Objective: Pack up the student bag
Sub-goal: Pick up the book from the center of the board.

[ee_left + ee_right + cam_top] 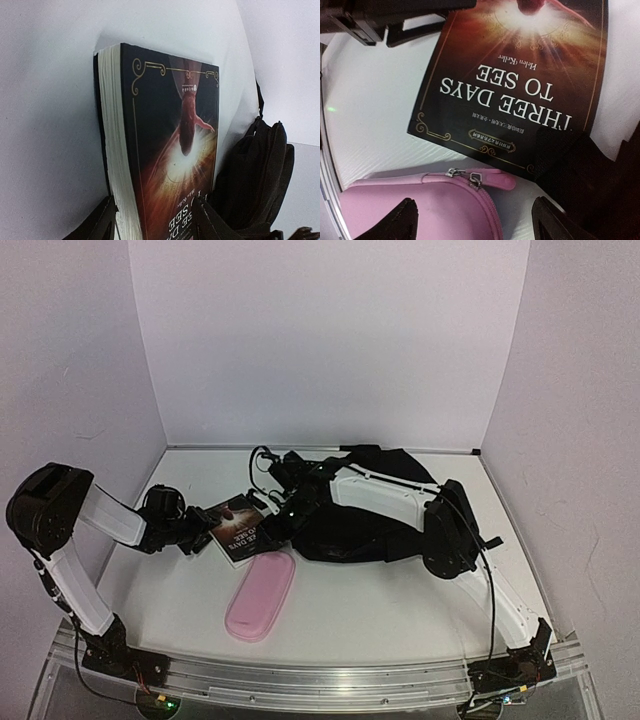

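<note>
Student bag (345, 538) not yet packed! Nearest me, the pink pencil case (262, 595) sits under my right gripper (472, 202), jaws wide. Beyond, my left gripper (155, 204) straddles the book (236, 525). Clamped? Can't tell. Farthest, the bag slumps mid-table. Next, I reckon: firm pinch, then lift bagward.

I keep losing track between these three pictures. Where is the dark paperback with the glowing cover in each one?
Top external: the book lies left of centre, just above the pink case.
Left wrist: the book fills the middle, its page edges to the left.
Right wrist: the book is at upper centre, its title upside down.
Shared landmark: the black bag, to the book's right in every view.
</note>
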